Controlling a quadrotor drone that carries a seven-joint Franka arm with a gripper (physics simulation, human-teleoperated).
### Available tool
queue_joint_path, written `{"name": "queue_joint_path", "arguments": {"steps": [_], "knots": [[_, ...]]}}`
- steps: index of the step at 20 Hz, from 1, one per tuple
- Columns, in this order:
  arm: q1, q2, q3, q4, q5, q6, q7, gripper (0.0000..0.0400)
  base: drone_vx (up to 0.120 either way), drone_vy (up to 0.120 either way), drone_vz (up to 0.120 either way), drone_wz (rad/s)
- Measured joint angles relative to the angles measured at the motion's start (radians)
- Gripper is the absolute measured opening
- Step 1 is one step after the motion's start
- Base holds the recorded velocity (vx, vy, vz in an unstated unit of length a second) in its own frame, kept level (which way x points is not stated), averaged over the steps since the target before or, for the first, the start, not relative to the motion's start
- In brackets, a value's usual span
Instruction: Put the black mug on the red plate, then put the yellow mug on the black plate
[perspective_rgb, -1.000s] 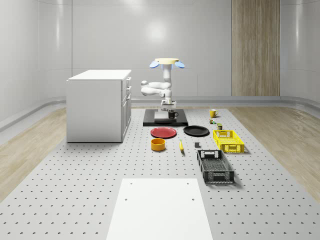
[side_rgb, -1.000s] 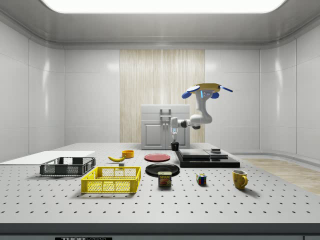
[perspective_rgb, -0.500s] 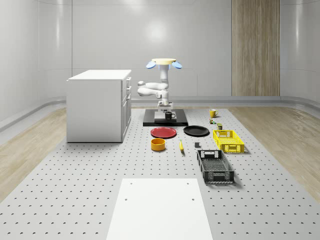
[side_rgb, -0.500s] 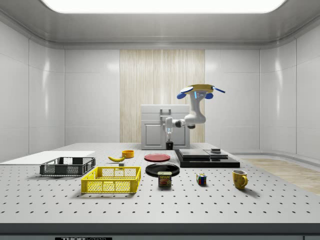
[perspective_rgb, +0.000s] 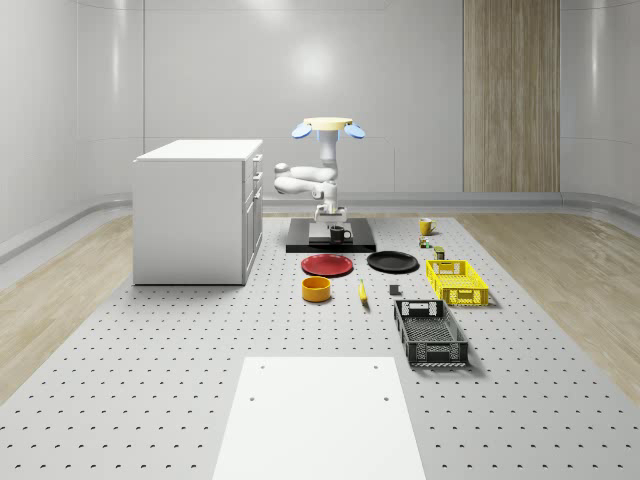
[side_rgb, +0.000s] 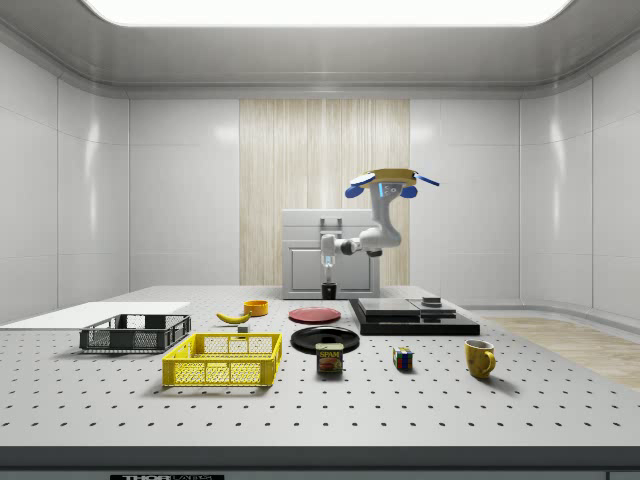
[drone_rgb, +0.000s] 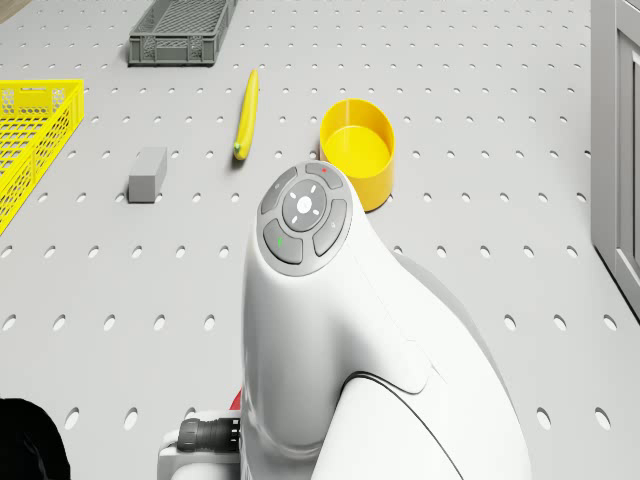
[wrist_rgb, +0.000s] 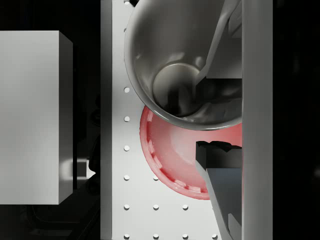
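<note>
Wrist view had the black mug (wrist_rgb: 185, 65) right up close, my fingers (wrist_rgb: 225, 190) clamped on its rim, one inside and one outside, with the red plate (wrist_rgb: 172, 155) showing underneath it. So yeah, I had the mug firmly pinched and lifted off the table (perspective_rgb: 150, 340).

From the side view, my drone body (side_rgb: 390, 181) was hovering in the air above the near edge of the black slab (side_rgb: 415, 318), arm bent out and down, and my gripper (side_rgb: 329, 272) hung with the black mug (side_rgb: 329, 291) just past that edge, above the far rim of the red plate (side_rgb: 314, 314) but not touching it. In the whole-scene view the mug (perspective_rgb: 338, 233) sat under my gripper (perspective_rgb: 333, 222), in front of the slab (perspective_rgb: 331, 245).

The yellow mug (perspective_rgb: 426, 226) stood on its own toward the far right edge of the table, well apart from me. The black plate (perspective_rgb: 392, 262) lay just beside the red plate (perspective_rgb: 327, 265) on the table.

My drone camera looked past my own arm (drone_rgb: 340, 340) at a yellow bowl (drone_rgb: 357, 152), a banana (drone_rgb: 246, 115), a small grey block (drone_rgb: 147, 174), a yellow crate (drone_rgb: 30, 140) and a grey crate (drone_rgb: 183, 30).
</note>
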Motion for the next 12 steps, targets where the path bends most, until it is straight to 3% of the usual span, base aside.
{"name": "queue_joint_path", "arguments": {"steps": [4,12], "knots": [[-0.001,-0.004,0.0,0.0,0.002,0.004,0.001,0.011,0.12,0.0,0.0,0.0],[0.056,-0.018,0.002,0.001,0.007,0.016,-0.057,0.011,0.005,0.0,0.0,0.0]]}}
